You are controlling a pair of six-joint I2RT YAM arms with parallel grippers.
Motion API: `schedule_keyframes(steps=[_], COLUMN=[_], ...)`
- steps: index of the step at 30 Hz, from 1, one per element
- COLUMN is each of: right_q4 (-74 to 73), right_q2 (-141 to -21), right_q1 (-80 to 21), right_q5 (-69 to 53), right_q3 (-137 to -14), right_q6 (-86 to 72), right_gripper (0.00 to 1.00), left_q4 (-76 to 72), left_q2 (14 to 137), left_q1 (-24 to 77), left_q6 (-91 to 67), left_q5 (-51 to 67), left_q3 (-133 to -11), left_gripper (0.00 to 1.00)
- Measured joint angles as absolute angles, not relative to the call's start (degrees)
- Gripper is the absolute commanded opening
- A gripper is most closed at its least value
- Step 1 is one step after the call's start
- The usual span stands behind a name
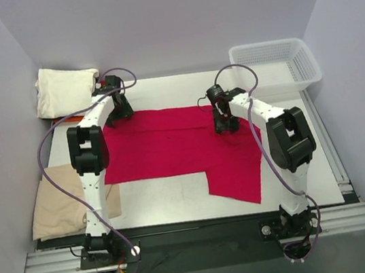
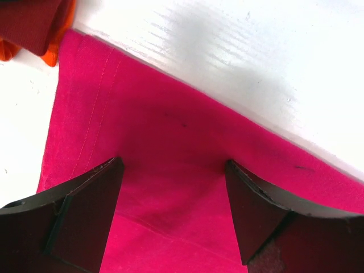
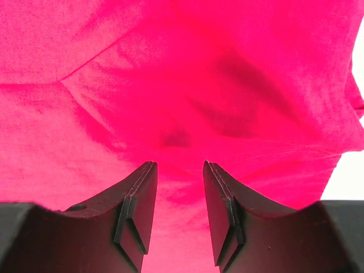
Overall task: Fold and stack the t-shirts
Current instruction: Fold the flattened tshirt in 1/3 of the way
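Bench (image 1: pixel 172 203): white flat surface carrying the items below.
Work item: bright crimson-red soft cloth t-shirt (image 1: pixel 170 145), spread flat across the middle of the bench, with one flap reaching toward the near right edge.
Left claw (image 2: pixel 173 170): released, jaws wide apart; tips down at the far left corner of the crimson cloth, just inside a stitched hem.
Right claw (image 3: pixel 179 168): released, jaws parted by a narrow gap; tips down at the creased far right part of the crimson cloth, which shows through the gap.
Adjacent cloth: orange-red soft cloth piece (image 2: pixel 54 54), just beside the crimson corner; seen in the left wrist and top external views.
Far left corner: folded cream-white soft cloth t-shirt (image 1: pixel 65 90), near the left claw.
Near left edge: tan-beige soft cloth t-shirt (image 1: pixel 55 207), lying partly behind the left arm.
Far right corner: white plastic lattice basket (image 1: pixel 275 64), well apart from the crimson cloth.
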State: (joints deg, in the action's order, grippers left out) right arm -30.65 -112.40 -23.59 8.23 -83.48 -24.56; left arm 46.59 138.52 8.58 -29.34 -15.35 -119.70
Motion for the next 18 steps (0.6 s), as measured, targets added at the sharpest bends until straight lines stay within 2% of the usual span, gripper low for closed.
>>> schedule_keyframes(steps=[5,11,18], right_q4=[-30.94,-31.09,-31.05], right_q2=[-112.40,-112.40,-112.40], right_q1=[-23.62,-23.73,-24.75], right_q5=[8.25,8.27,8.29], right_q3=[-83.70,-83.70,-83.53], right_q6=[-23.99,-23.11,-22.15], right_gripper=[0.39,0.38,0.37], left_q4=[46.72,42.00,39.90], left_q2=[138.98,134.23,129.95], left_q1=[8.58,8.51,8.62], left_q6=[-29.34,-29.17,-29.17], left_q5=[-15.31,-13.21,-11.66], left_q3=[-120.53,-112.86,-110.50], left_gripper=[0.84,0.84,0.84])
